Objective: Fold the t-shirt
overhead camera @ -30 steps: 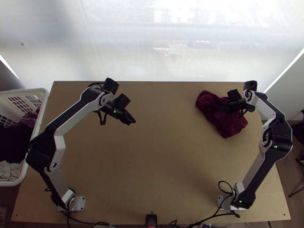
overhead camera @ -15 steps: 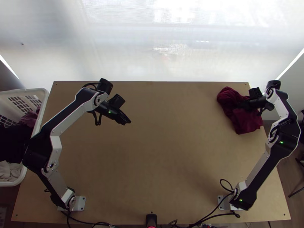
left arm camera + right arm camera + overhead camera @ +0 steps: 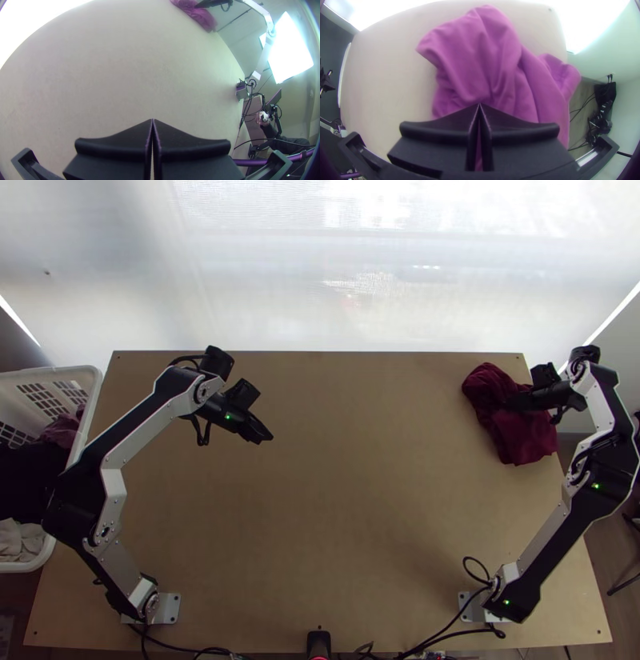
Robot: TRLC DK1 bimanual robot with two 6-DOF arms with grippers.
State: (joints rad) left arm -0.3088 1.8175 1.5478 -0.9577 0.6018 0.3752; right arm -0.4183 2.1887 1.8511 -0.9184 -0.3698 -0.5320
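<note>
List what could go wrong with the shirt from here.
The t-shirt lies bunched at the right edge of the table, so it might slip off if it goes farther out. The right gripper appears shut on a crumpled part, so lifting there may not bring up a useful corner. The left gripper is far from the cloth, so one-sided pulling could twist it.

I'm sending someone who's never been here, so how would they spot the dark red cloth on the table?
Start at the wooden table and go to its far right part in the top view. The bunched dark red cloth lies there, at the right gripper. The other cloths are in the white basket.
</note>
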